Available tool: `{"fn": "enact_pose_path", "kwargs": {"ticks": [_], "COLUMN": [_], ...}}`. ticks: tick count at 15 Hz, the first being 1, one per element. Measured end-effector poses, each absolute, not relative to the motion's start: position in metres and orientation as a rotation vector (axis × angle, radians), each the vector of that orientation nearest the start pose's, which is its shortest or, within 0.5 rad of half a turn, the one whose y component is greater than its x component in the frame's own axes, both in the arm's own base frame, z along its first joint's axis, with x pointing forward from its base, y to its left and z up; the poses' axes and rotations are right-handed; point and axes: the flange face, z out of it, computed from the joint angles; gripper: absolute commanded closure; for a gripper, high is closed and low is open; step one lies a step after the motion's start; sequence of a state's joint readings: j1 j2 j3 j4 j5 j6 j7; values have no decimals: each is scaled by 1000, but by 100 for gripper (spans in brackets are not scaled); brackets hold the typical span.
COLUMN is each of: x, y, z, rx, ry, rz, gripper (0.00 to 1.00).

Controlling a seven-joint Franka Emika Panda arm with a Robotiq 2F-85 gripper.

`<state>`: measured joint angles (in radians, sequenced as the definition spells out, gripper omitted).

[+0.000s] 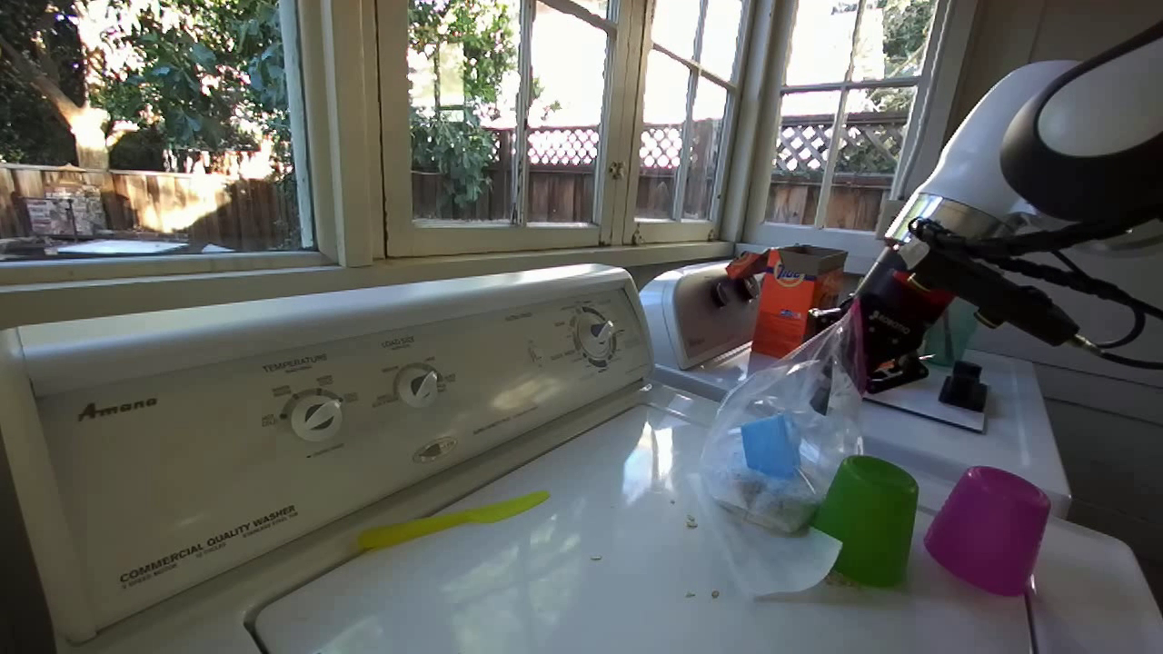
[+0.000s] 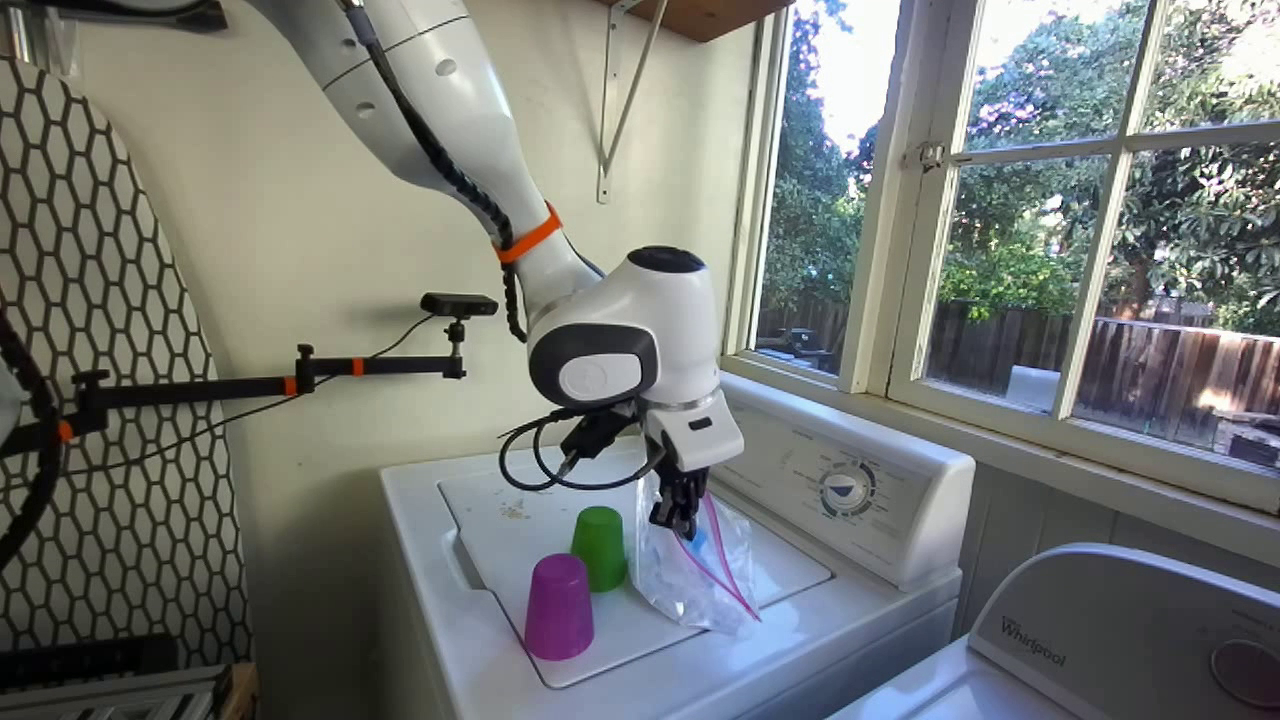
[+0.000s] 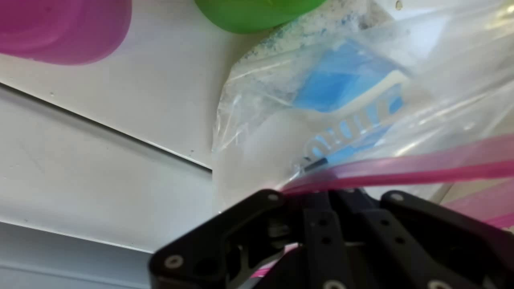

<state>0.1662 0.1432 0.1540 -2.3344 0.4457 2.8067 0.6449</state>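
Observation:
A clear plastic bag (image 1: pixel 722 445) with a pink zip edge (image 3: pixel 425 175) stands on the washer lid, its mouth up around my gripper (image 2: pixel 682 530). In it are a blue scoop-like object (image 1: pixel 770 445) and whitish powder (image 3: pixel 297 48) with blue specks. The black fingers (image 3: pixel 327 237) are together in the wrist view. Across their tips runs the pink edge, and more pink shows behind the finger on the left. Part of a finger (image 1: pixel 822 395) shows through the plastic, above the blue object. The very tips are covered, so whether they pinch plastic or anything else cannot be seen.
Beside the bag stand an upturned green cup (image 1: pixel 872 522) and an upturned magenta cup (image 1: pixel 990 531). A yellow-green plastic knife (image 1: pixel 454 520) lies near the control panel. Crumbs (image 2: pixel 515 508) are scattered on the lid. Behind is an orange Tide box (image 1: pixel 790 304).

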Motion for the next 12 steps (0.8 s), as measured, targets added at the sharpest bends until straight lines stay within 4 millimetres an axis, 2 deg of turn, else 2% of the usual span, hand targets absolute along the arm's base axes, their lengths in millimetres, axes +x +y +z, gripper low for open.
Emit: {"fn": "enact_pose_path", "kwargs": {"ticks": [6, 12], "x": [517, 506], "y": [154, 174], "z": [310, 303], "rx": [-2617, -2668], "ry": [968, 892], "rz": [-180, -76], "gripper": [100, 100]}}
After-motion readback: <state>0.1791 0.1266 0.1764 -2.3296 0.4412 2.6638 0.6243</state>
